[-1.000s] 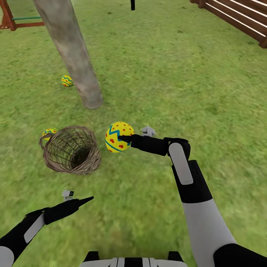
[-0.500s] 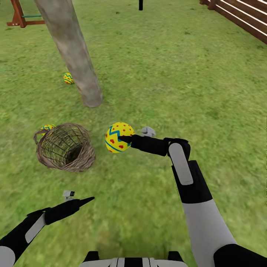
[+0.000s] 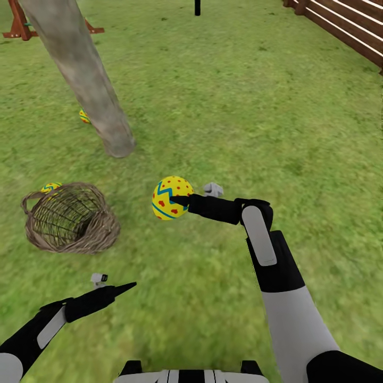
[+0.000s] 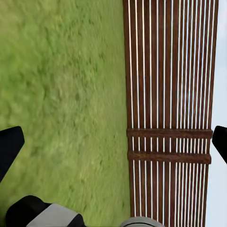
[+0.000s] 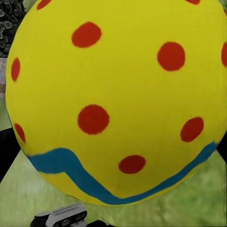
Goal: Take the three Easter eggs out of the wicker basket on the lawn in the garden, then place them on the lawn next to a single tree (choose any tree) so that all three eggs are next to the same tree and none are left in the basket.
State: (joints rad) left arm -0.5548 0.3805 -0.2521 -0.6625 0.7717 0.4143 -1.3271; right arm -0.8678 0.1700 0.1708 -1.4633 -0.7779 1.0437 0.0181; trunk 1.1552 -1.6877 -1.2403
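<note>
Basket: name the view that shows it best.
Head view. The basket lies tipped on the lawn, its open mouth and woven wall in full sight. The right wrist view catches just a dark woven sliver at the frame's corner beside the held egg.

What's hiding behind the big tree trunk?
A yellow Easter egg peeks out from behind the tree trunk on the lawn. The trunk covers most of the egg.

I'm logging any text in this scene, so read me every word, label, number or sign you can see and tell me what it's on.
There is no readable text in these pictures.
The egg held in the right gripper carries only red dots, red hearts, a blue-green zigzag band and a plain blue band, no letters.
The wicker basket, the tree trunk and the wooden fence are unmarked.
</note>
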